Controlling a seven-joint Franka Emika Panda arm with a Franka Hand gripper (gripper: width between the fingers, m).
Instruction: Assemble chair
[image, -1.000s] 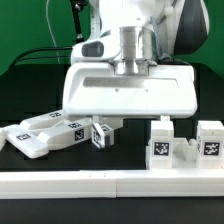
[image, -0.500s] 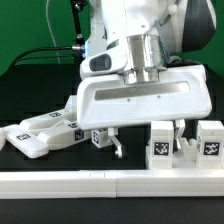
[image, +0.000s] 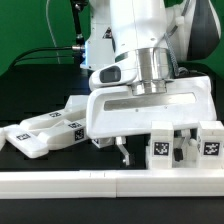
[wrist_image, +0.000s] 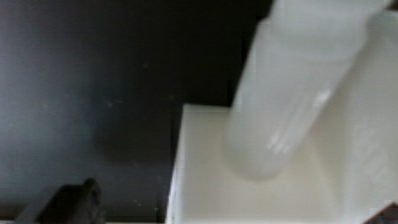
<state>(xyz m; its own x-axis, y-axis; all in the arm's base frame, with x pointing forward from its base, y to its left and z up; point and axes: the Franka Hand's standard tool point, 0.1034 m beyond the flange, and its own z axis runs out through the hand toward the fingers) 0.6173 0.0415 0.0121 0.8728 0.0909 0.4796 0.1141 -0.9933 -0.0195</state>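
The chair lies in loose white tagged parts on the black table. A flat tagged piece rests at the exterior view's left, with a small tagged block half hidden under the hand. Two upright tagged blocks stand at the exterior view's right. My gripper hangs low and open, one finger beside the nearer upright block and the other between the two blocks. It holds nothing. The wrist view is blurred: a white rounded part on a white surface, and one dark fingertip.
A long plain white border rail runs along the front edge of the table. Green backdrop and black cables lie behind the arm. The broad white hand hides the middle of the table in the exterior view.
The hand has moved toward the exterior view's right and come lower, from above the small block to the two upright blocks. Its jaws stay open and the parts have not moved.
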